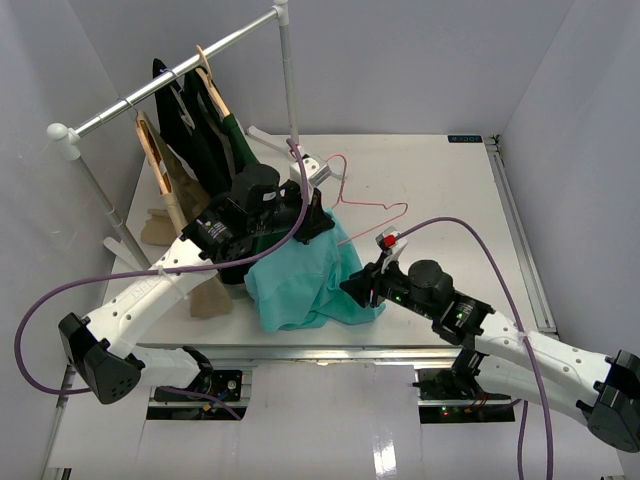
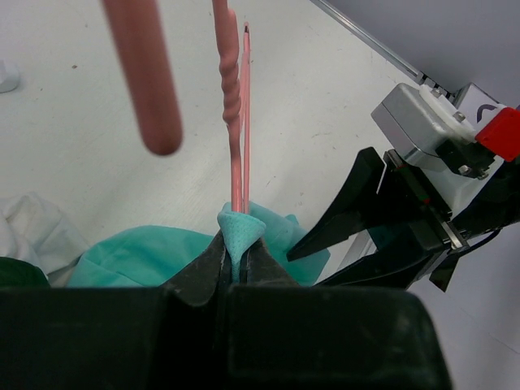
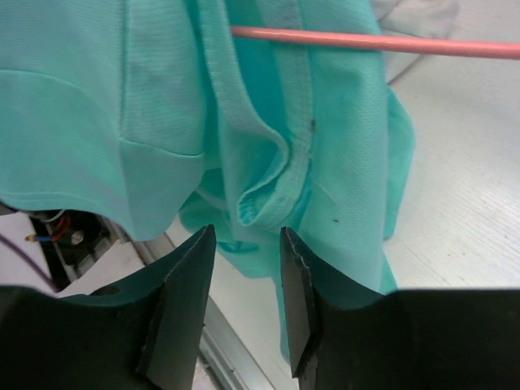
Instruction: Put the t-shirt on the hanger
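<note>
The teal t-shirt [image 1: 300, 280] hangs in a bunch above the table's front middle, held up by my left gripper [image 1: 322, 225]. In the left wrist view that gripper [image 2: 237, 248] is shut on a fold of the t-shirt [image 2: 241, 229] together with the pink wire hanger [image 2: 238, 122]. The hanger [image 1: 372, 208] sticks out to the right over the table. My right gripper [image 1: 357, 290] is open at the t-shirt's lower right edge. In the right wrist view its fingertips [image 3: 200, 244] stand just below a hem fold of the t-shirt [image 3: 268, 187], not touching it; the hanger wire [image 3: 382, 42] crosses above.
A rail [image 1: 170, 85] on white stands at the back left carries wooden hangers with a dark green garment [image 1: 215, 135] and a tan garment [image 1: 178, 200]. White walls enclose the table [image 1: 450, 200]. The table's front edge [image 1: 300, 352] lies just under the t-shirt.
</note>
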{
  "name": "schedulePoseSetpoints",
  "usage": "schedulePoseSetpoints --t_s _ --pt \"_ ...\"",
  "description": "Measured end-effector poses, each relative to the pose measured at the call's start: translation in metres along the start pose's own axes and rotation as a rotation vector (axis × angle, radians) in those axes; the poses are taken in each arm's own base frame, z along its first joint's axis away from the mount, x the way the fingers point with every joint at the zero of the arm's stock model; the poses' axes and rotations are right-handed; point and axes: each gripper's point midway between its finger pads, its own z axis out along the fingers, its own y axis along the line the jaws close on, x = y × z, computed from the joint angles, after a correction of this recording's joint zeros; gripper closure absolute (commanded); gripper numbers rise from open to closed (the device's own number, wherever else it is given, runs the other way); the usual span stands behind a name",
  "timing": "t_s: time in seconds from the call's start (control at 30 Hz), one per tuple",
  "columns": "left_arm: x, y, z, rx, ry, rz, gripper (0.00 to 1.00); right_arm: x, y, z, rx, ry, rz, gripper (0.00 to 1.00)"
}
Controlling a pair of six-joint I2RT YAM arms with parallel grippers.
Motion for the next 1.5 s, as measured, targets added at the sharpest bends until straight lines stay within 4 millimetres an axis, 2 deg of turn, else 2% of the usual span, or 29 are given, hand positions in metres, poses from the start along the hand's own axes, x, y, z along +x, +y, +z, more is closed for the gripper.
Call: schedulePoseSetpoints --t_s 0.33,0.53,0.87,1.3,1.5 --pt "-0.001 -0.001 0.0 0.001 -0.007 -0.02 1.0 -0.004 -0.011 0.019 0.148 -0.003 -0.002 0.49" --pt "-0.001 -0.001 0.001 0.002 -0.01 -0.025 1.0 0.004 -0.016 0.028 0.214 0.018 -0.014 0.52" --pt "-0.002 -0.001 0.0 0.001 -0.011 -0.024 1.0 0.012 -0.016 0.032 0.276 0.026 -0.029 0.57" --pt "-0.003 -0.002 0.0 0.001 -0.014 -0.046 1.0 0.023 -0.03 0.035 0.364 0.043 -0.033 0.6" --pt "-0.008 -0.004 -0.001 0.005 -0.042 -0.051 1.0 0.015 -0.025 0.042 0.345 0.0 -0.009 0.61"
